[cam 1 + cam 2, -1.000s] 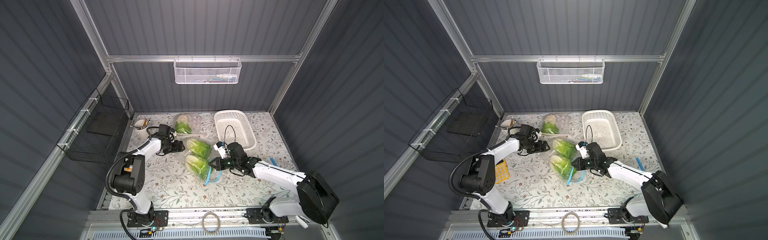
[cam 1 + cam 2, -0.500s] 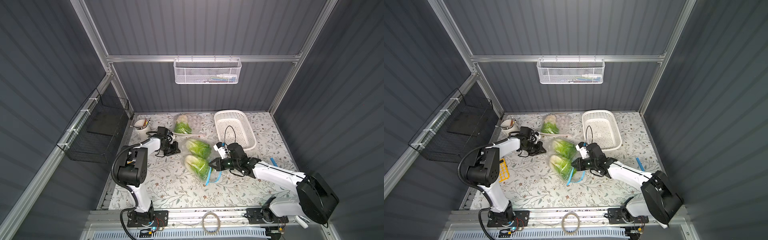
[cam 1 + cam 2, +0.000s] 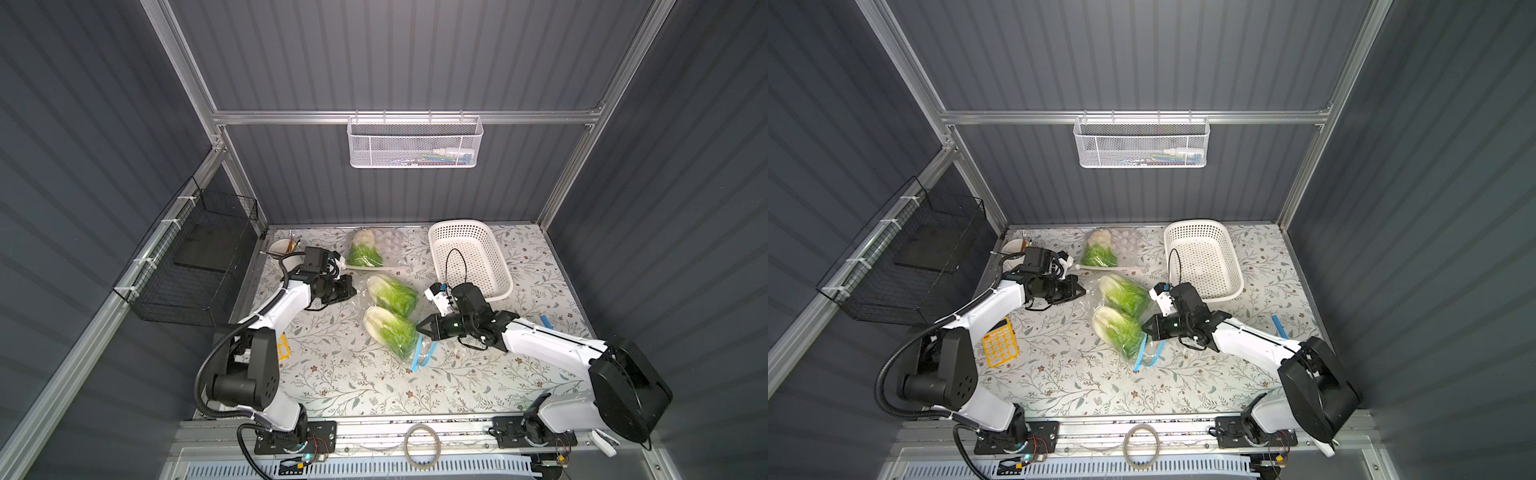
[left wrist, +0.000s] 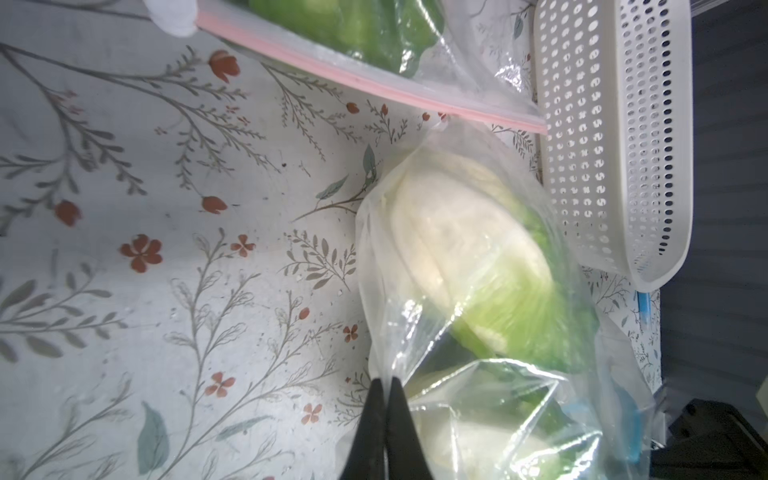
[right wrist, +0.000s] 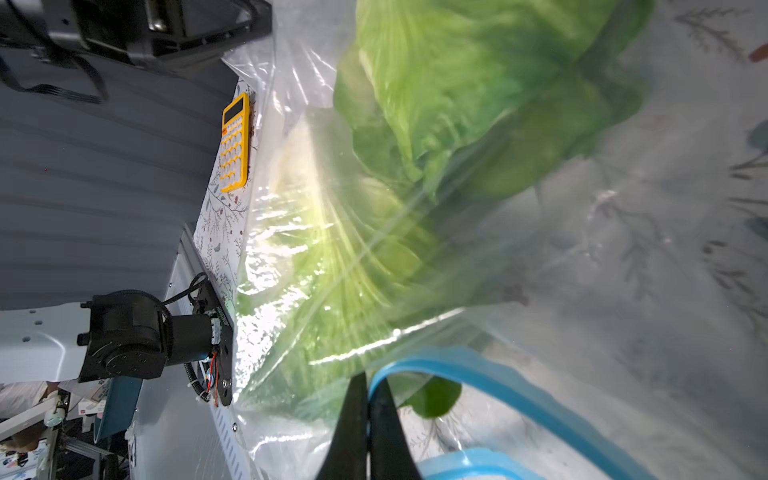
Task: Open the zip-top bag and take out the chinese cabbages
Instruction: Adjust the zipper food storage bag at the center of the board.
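A clear zip-top bag (image 3: 409, 320) with a blue zip (image 5: 498, 374) lies mid-table in both top views. Inside it lie two chinese cabbages (image 3: 392, 293) (image 3: 388, 332), white at the base and green at the tips, side by side. My left gripper (image 4: 385, 380) is shut on a fold of the bag's plastic at its sealed end, beside the white base of a cabbage (image 4: 465, 249). My right gripper (image 5: 368, 380) is shut on the blue zip rim at the bag's mouth, which gapes. In a top view the two grippers (image 3: 1084, 292) (image 3: 1143, 327) sit at opposite ends of the bag.
A second bag with a pink zip (image 4: 374, 87) lies behind, holding another leafy head (image 3: 365, 253) and pale lumps. A white perforated basket (image 3: 469, 257) stands at the back right. A yellow calculator (image 3: 1000, 341), a cup of brushes (image 3: 279, 249) and a black wire basket (image 3: 199, 257) are on the left.
My left gripper was open a second ago; it has shut on the bag's plastic at the sealed end. The right gripper has stayed shut on the blue zip rim.
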